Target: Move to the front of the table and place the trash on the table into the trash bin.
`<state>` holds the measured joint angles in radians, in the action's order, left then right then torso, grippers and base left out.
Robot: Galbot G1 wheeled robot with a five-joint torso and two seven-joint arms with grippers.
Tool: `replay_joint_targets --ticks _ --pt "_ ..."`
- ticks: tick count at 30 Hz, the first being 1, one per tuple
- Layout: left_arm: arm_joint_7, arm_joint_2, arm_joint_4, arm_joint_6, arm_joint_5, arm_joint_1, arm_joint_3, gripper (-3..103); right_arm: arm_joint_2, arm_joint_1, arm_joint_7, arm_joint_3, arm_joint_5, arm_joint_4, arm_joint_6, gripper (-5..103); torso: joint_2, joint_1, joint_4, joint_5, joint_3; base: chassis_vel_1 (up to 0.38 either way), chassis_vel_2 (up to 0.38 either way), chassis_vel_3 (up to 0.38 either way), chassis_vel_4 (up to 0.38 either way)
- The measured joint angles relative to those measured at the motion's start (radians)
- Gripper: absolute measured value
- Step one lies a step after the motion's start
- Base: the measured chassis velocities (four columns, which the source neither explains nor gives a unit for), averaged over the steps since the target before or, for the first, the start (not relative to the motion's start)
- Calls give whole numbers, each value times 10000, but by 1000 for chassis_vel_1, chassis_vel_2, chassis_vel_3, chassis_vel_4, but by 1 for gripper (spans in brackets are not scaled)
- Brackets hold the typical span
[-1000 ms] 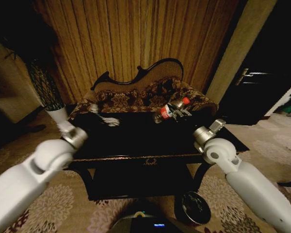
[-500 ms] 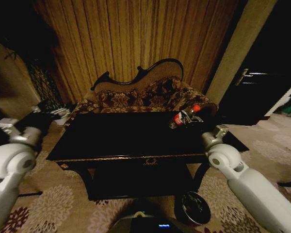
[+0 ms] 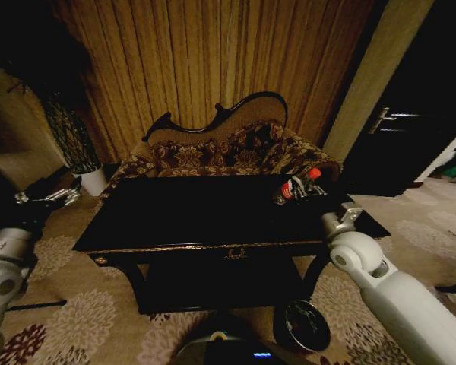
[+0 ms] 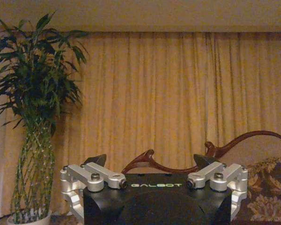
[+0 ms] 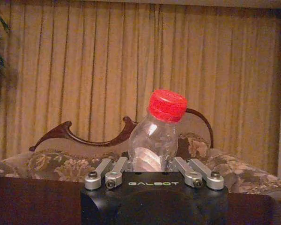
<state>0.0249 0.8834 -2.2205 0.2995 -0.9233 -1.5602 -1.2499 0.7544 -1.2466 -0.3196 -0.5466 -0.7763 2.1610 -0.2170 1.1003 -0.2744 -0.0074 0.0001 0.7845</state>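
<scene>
Bottle (image 5: 155, 136), red cap, gripped by right claw (image 5: 152, 171) marked "GALBOT".

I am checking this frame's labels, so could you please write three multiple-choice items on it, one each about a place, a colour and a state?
1. Where does the trash bin stand?
A. On the floor by the table's near right corner
B. On the sofa
C. On top of the table

2. What colour is the cap of the bottle?
A. Blue
B. Red
C. White

3. What is the state of the right pincer?
A. Open with nothing in it
B. Shut on a paper wad
C. Shut on the bottle

Answers:
1. A: the head view shows the bin on the carpet below the right front of the table.
2. B: the right wrist view shows a red cap above the clear neck.
3. C: the fingers press both sides of the bottle, held above the table's far right. The left pincer, open, hangs left of the table.
</scene>
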Motion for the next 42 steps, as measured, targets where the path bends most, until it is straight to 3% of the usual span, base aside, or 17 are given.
replay_joint_targets --ticks 28,42 --pt "-161 78 -22 212 54 -207 -33 100 104 -583 76 -651 -12 104 235 30 0 0 2 0 0 68 -71 -65 74" --pt "-126 170 161 178 282 22 425 100 337 -1016 435 -899 93 0 440 30 -3 -2 1 -1 1 90 -82 -96 87"
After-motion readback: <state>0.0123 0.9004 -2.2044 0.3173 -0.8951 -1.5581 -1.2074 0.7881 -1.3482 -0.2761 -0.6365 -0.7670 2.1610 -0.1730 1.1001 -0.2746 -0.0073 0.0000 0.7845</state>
